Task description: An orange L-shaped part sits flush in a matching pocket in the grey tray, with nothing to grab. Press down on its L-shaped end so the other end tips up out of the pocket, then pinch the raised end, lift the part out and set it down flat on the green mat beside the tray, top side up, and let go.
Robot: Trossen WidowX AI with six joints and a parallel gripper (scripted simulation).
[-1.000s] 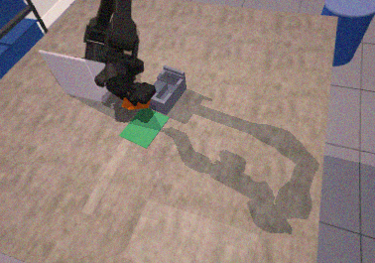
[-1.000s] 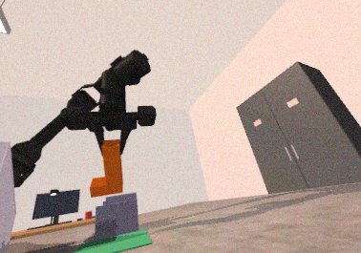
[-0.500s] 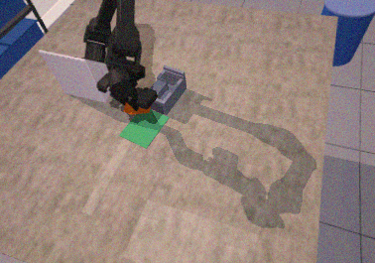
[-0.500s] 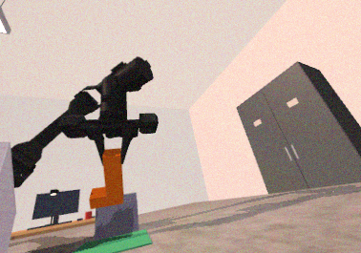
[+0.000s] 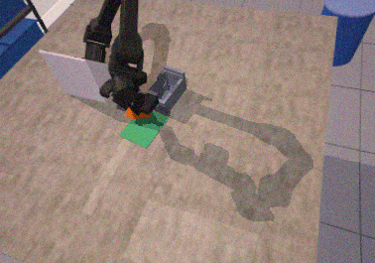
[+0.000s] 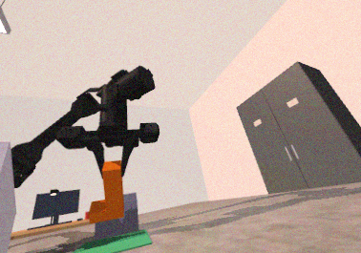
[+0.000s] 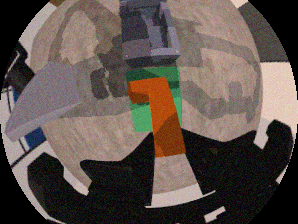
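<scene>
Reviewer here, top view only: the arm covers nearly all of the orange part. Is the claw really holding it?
Observer: Yes. In the exterior view the claw pinches the top end of the orange part, which hangs upright.
Operator: Is it out of the tray?
Observer: Yes. The wrist view shows the grey tray pocket vacated, farther off.
Operator: Touching the mat?
Observer: Not in the exterior view; the L-end hangs above the green mat.

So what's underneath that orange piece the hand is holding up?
The orange piece hangs upright in the hand. Below it lies the green mat, with the grey tray beyond. The piece covers part of the mat.
</scene>
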